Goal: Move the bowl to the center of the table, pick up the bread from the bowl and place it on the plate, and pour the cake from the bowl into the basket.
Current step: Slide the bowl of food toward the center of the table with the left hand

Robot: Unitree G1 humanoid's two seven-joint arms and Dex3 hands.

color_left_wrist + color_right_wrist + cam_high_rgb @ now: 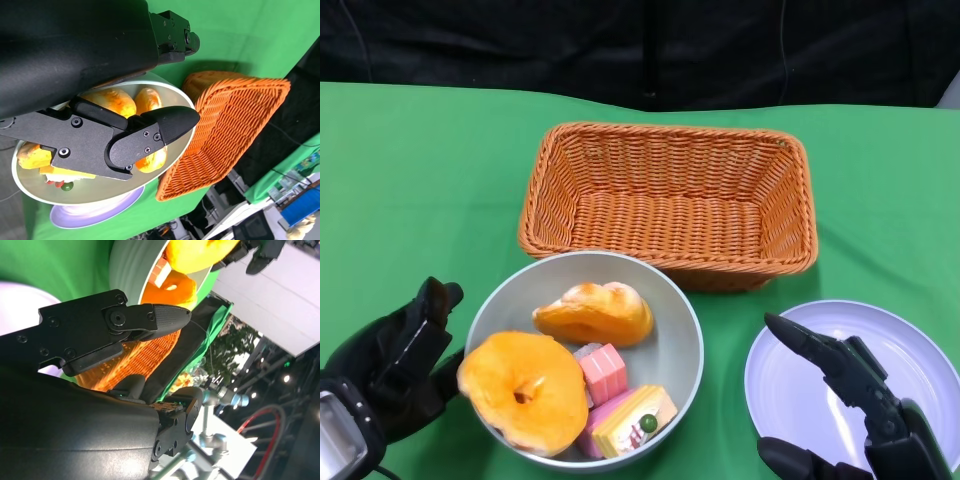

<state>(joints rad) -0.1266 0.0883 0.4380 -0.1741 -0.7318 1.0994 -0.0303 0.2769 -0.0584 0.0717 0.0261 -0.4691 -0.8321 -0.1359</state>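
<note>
Leftmost, my left hand (395, 360) sits against the outer left wall of the bowl (675, 330), fingers spread and grasping nothing; whether they touch the rim I cannot tell. Bowl stands just in front of the basket (670, 205), roughly mid-table, but the first step is not done yet. Inside the bowl: a ring-shaped bread (523, 392) at its left edge, a second bread (595, 313) toward the basket side, cake pieces (620, 400) at the near side. Nothing moved out yet. Basket holds nothing. Right of the bowl, the plate (910, 340) is bare. My right hand (840, 400) hovers over the plate's near left part, fingers apart, empty. Bread transfer and cake pour also remain.
</note>
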